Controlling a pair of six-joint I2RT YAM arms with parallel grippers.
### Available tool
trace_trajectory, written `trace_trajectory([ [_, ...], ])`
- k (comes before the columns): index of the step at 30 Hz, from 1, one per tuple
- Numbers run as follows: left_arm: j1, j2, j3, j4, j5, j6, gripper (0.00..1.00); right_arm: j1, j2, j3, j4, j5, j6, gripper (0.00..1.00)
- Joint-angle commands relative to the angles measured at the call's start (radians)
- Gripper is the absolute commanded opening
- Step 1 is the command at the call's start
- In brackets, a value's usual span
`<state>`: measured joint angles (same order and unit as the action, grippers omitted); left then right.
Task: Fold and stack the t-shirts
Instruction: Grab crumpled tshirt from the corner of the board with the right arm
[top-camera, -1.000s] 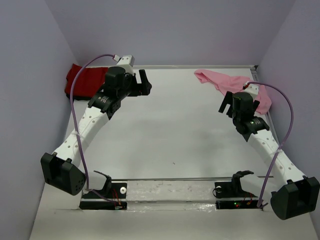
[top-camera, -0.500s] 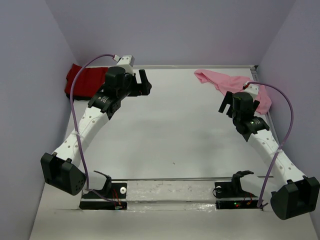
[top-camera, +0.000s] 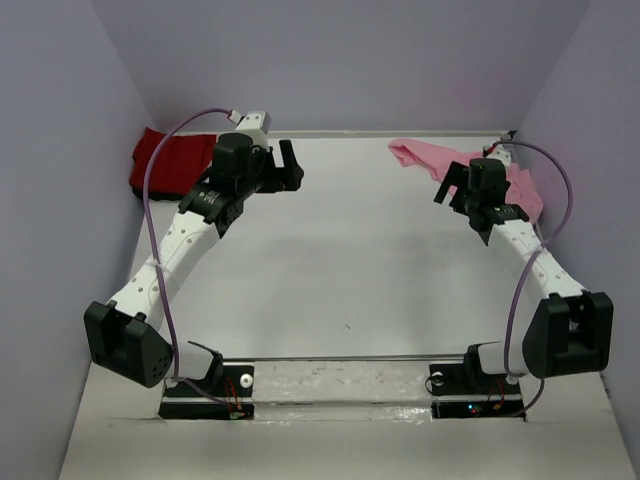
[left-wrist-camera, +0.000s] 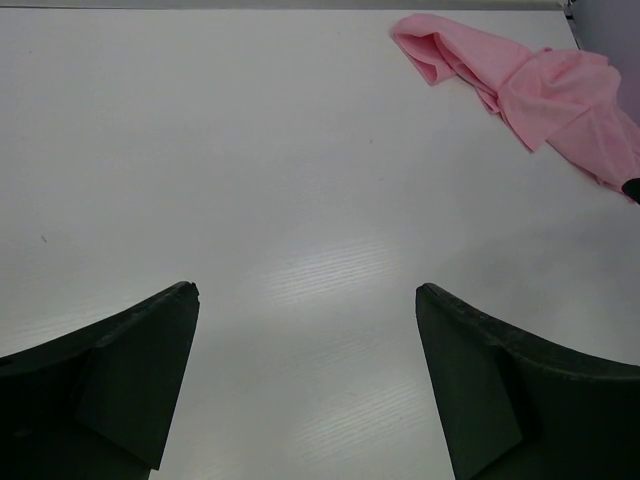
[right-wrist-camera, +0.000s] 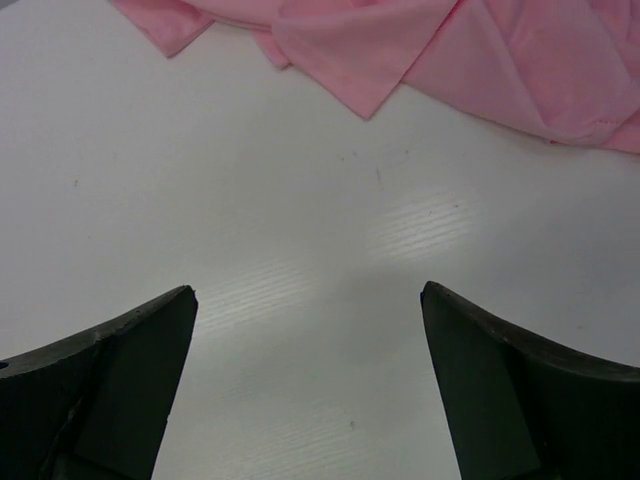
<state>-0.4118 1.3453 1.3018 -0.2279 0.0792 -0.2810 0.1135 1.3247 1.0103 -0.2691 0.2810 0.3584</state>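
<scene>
The light pink t-shirt (top-camera: 425, 158) lies crumpled at the far right corner of the table; it also shows in the left wrist view (left-wrist-camera: 530, 85) and fills the top of the right wrist view (right-wrist-camera: 420, 40). The deep red t-shirt (top-camera: 165, 160) lies bunched at the far left corner, behind my left arm. My left gripper (top-camera: 291, 166) is open and empty over bare table, to the right of the red shirt (left-wrist-camera: 305, 295). My right gripper (top-camera: 447, 187) is open and empty, just short of the pink shirt's near edge (right-wrist-camera: 308, 292).
The white table (top-camera: 340, 270) is walled by lilac panels on the left, back and right. A purple cable loops over each arm. The arm bases and a metal rail sit at the near edge (top-camera: 340, 380).
My right arm has swung forward and toward the back, bringing its open gripper up to the pink shirt. My left arm has barely moved.
</scene>
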Motion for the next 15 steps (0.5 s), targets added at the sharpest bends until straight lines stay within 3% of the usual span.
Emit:
trace_trajectory([
  [1,-0.01,-0.04,-0.003,0.032,-0.006,0.02,0.99,-0.047,0.097,0.117,0.09,-0.069,-0.012,1.0],
  [15,-0.012,-0.049,-0.001,0.032,0.005,0.02,0.99,-0.251,0.476,0.35,0.128,-0.272,0.105,0.95],
])
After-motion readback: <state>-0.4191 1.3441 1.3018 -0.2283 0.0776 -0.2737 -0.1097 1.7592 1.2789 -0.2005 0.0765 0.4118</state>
